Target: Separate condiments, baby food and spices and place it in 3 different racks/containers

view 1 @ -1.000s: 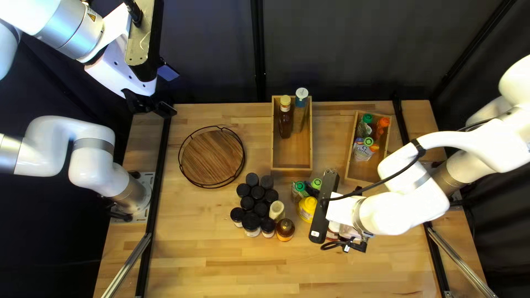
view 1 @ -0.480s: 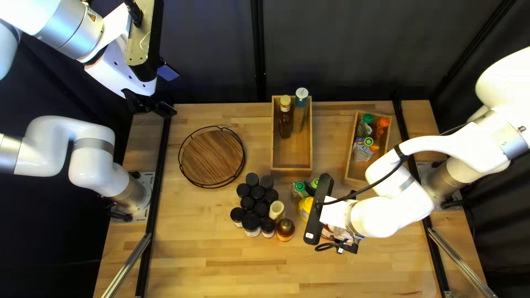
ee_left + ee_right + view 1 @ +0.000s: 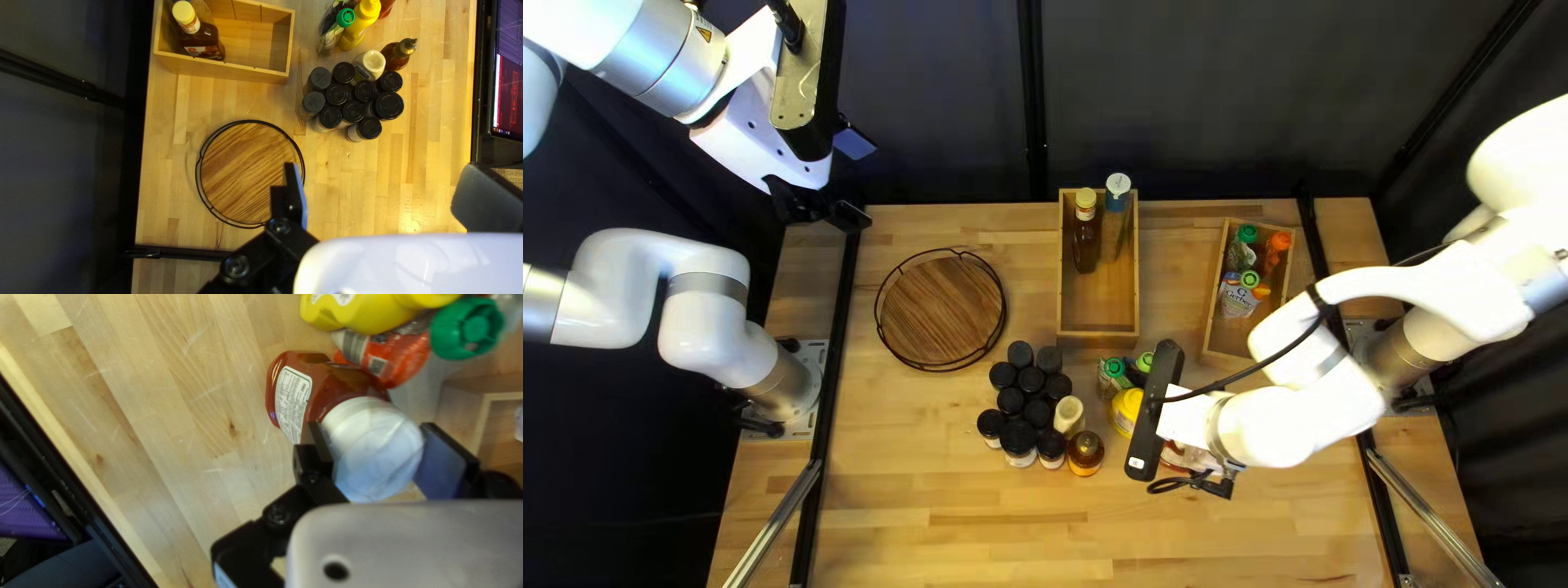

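White cap grasped by right jaws, well inside table edge; left jaws released

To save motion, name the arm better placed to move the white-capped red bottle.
Right, likely: the right gripper is at the white cap of the bottle; the left gripper hangs open beyond the round board.

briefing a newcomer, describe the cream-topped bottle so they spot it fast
In the top left view, find the round wooden tray, then the black-lidded jars to its lower right. The cream-topped bottle stands at their right edge, just above the amber bottle. Its pale top sets it apart from their black lids.
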### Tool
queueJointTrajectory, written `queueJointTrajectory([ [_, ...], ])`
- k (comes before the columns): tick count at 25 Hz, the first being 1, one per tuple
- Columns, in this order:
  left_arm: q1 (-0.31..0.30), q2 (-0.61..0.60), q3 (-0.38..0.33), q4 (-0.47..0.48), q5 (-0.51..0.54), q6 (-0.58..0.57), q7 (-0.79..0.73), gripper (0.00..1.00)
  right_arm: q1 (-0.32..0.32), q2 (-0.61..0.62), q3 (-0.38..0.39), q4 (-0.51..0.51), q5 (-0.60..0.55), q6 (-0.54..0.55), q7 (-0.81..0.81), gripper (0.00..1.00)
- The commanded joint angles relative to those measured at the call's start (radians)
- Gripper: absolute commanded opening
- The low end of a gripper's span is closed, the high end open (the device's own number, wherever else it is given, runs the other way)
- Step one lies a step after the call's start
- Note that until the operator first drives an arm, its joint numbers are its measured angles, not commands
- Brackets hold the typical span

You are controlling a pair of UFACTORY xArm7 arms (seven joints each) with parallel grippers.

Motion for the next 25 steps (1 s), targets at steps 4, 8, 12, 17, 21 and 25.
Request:
queueJointTrajectory([
  [4, 0.000, 0.000, 0.000, 0.000, 0.000, 0.000, 0.000, 1.00, 0.000, 0.145, -0.092, 0.147, 0.069, 0.233, -0.203, 0.00],
  [8, 0.000, 0.000, 0.000, 0.000, 0.000, 0.000, 0.000, 1.00, -0.019, 0.197, -0.178, 0.195, 0.083, 0.299, -0.343, 0.00],
  [12, 0.000, 0.000, 0.000, 0.000, 0.000, 0.000, 0.000, 1.00, -0.047, 0.223, -0.261, 0.214, 0.076, 0.312, -0.460, 0.00],
  [17, 0.000, 0.000, 0.000, 0.000, 0.000, 0.000, 0.000, 1.00, -0.099, 0.209, -0.371, 0.217, 0.065, 0.259, -0.607, 0.00],
  [21, 0.000, 0.000, 0.000, 0.000, 0.000, 0.000, 0.000, 1.00, -0.136, 0.150, -0.429, 0.217, 0.053, 0.181, -0.683, 0.00],
  [25, 0.000, 0.000, 0.000, 0.000, 0.000, 0.000, 0.000, 1.00, -0.159, 0.070, -0.446, 0.236, 0.026, 0.120, -0.699, 0.00],
])
